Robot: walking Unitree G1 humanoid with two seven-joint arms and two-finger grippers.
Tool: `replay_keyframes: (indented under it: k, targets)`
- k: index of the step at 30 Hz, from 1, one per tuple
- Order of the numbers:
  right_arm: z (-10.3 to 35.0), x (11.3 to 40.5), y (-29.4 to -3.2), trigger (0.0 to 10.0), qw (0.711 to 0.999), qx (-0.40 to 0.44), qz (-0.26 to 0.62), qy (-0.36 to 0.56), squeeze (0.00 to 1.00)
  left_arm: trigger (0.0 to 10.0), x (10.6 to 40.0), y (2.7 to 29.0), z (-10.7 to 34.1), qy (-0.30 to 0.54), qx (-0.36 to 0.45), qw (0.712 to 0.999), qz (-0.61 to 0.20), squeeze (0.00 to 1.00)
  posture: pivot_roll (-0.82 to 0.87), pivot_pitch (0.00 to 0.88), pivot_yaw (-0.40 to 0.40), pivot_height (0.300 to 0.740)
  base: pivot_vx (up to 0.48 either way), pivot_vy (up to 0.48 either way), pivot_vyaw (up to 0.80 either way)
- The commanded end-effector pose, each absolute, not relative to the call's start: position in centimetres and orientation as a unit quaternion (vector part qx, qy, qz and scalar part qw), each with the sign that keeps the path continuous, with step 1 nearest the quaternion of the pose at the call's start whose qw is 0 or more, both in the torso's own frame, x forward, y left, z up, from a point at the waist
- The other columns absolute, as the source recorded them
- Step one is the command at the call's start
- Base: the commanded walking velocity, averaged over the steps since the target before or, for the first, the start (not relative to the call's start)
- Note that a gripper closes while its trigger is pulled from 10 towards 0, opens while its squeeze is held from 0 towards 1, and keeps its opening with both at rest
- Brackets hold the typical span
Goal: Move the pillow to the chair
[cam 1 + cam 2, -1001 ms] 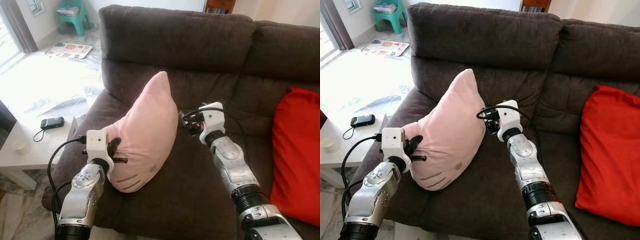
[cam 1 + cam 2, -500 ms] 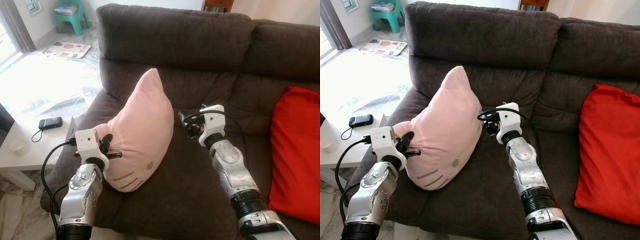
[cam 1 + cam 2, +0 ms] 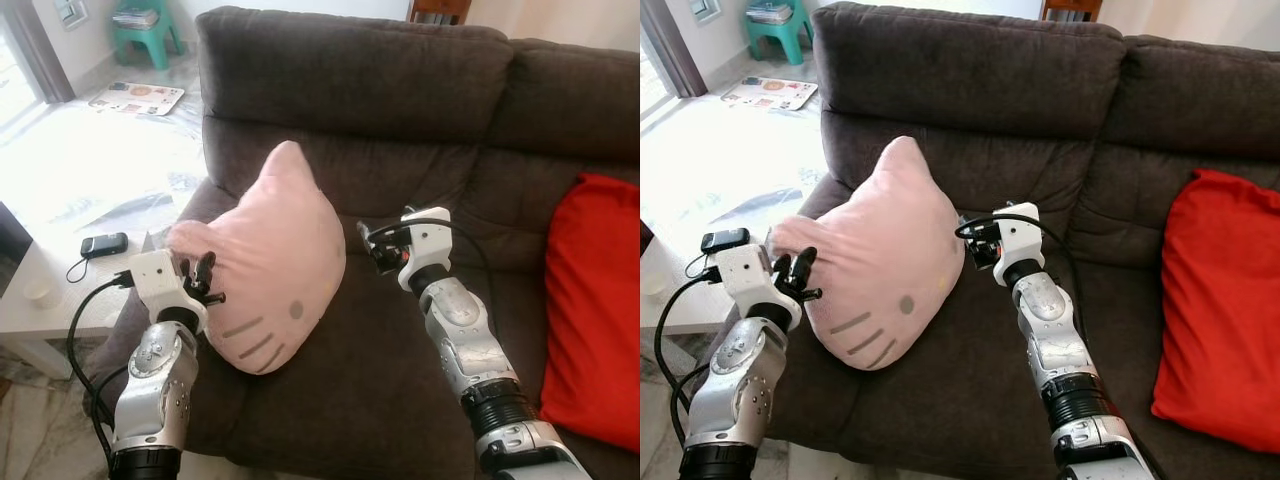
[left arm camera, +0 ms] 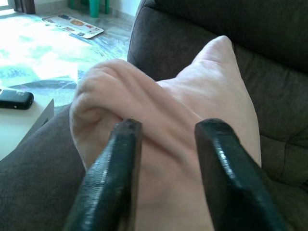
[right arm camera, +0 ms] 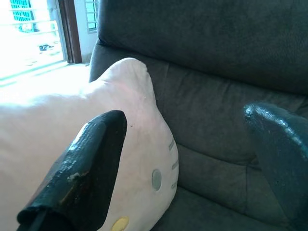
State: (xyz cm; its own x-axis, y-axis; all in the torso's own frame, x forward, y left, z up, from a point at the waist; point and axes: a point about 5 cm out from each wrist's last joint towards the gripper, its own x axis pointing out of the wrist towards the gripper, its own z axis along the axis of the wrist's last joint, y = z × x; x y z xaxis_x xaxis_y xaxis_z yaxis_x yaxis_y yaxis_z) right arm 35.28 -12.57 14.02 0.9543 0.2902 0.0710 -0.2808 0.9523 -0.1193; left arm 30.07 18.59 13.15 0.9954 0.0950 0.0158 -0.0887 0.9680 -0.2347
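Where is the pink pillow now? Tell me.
The pink pillow sits on the brown sofa's left seat, its corner near the open left gripper, with the right gripper beside it.

The near lower part of the pink pillow (image 3: 270, 270) is covered by the left gripper (image 3: 203, 278), whose fingertips are in plain view against a bunched fold (image 4: 103, 96) of fabric. The fingertips of the right gripper (image 3: 972, 243) are hidden behind the pillow's edge. The red cushion (image 3: 592, 300) is cut off by the picture's right edge. The green stool (image 3: 148, 28) is cropped at the top. The pictures on the mat (image 3: 135, 98) are too small to be made out.
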Motion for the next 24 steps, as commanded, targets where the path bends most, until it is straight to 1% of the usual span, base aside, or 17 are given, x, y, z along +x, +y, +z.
replay_keyframes:
  k: [1, 5, 8, 9, 10, 11, 12, 14, 15, 17, 22, 24]
  targets:
    - [14.0, 35.1, -12.8, 10.0, 0.988, -0.049, 0.140, -0.042, 0.00, 10.0, 30.0, 18.5, 14.2, -0.037, -0.121, 0.991, 0.046, 1.00, 0.08, 0.067, -0.045, 0.740, 0.000, 0.000, 0.00]
    - [13.9, 35.0, -12.8, 10.0, 0.988, -0.048, 0.140, -0.043, 0.00, 10.0, 29.7, 18.1, 15.1, -0.055, -0.106, 0.992, 0.037, 1.00, 0.09, 0.062, -0.046, 0.740, 0.000, 0.000, 0.00]
    - [13.8, 34.8, -12.9, 10.0, 0.989, -0.047, 0.135, -0.046, 0.00, 10.0, 29.0, 17.3, 15.9, -0.081, -0.062, 0.995, 0.011, 1.00, 0.09, 0.061, -0.045, 0.740, 0.000, 0.000, 0.00]
    - [13.8, 34.7, -13.0, 10.0, 0.989, -0.042, 0.133, -0.050, 0.00, 10.0, 28.9, 17.2, 15.9, -0.083, -0.059, 0.995, 0.007, 0.93, 0.09, 0.061, -0.048, 0.740, 0.000, 0.000, 0.00]
    - [13.9, 34.6, -13.2, 10.0, 0.989, -0.034, 0.129, -0.057, 0.00, 10.0, 28.7, 17.1, 15.9, -0.087, -0.043, 0.995, 0.007, 0.12, 0.09, 0.061, -0.048, 0.740, 0.000, 0.000, 0.00]
    - [13.9, 34.4, -13.3, 10.0, 0.990, -0.028, 0.125, -0.061, 0.00, 10.0, 28.5, 17.1, 15.9, -0.089, -0.031, 0.995, 0.008, 0.12, 0.09, 0.061, -0.048, 0.740, 0.000, 0.000, 0.00]
    - [13.9, 34.1, -13.7, 10.0, 0.991, -0.021, 0.117, -0.069, 0.00, 10.0, 28.0, 17.2, 15.9, -0.096, -0.002, 0.995, 0.007, 0.00, 0.09, 0.063, -0.048, 0.740, 0.000, 0.000, 0.00]
    - [13.7, 33.6, -14.4, 10.0, 0.992, -0.014, 0.102, -0.078, 0.00, 10.0, 27.4, 17.3, 15.9, -0.105, 0.038, 0.994, 0.007, 0.00, 0.09, 0.064, -0.048, 0.740, 0.000, 0.000, 0.00]
    - [13.2, 32.9, -15.3, 10.0, 0.993, -0.011, 0.085, -0.081, 0.00, 10.0, 26.8, 17.5, 15.9, -0.110, 0.061, 0.992, 0.014, 0.00, 0.09, 0.064, -0.048, 0.740, 0.000, 0.000, 0.00]
    - [12.5, 32.0, -16.4, 10.0, 0.995, -0.016, 0.064, -0.078, 0.00, 10.0, 26.2, 17.9, 15.7, -0.109, 0.079, 0.991, 0.025, 0.00, 0.09, 0.064, -0.048, 0.740, 0.000, 0.000, 0.00]
    - [10.0, 29.8, -18.9, 10.0, 0.998, -0.031, 0.023, -0.044, 0.00, 10.0, 25.7, 18.6, 14.4, -0.084, 0.083, 0.992, 0.042, 0.00, 0.10, 0.058, -0.037, 0.740, 0.000, 0.000, 0.00]
    - [9.5, 29.4, -19.7, 10.0, 0.999, -0.029, 0.010, -0.036, 0.00, 10.0, 25.7, 18.5, 14.1, -0.081, 0.082, 0.993, 0.039, 0.00, 0.10, 0.053, -0.032, 0.740, 0.000, 0.000, 0.00]
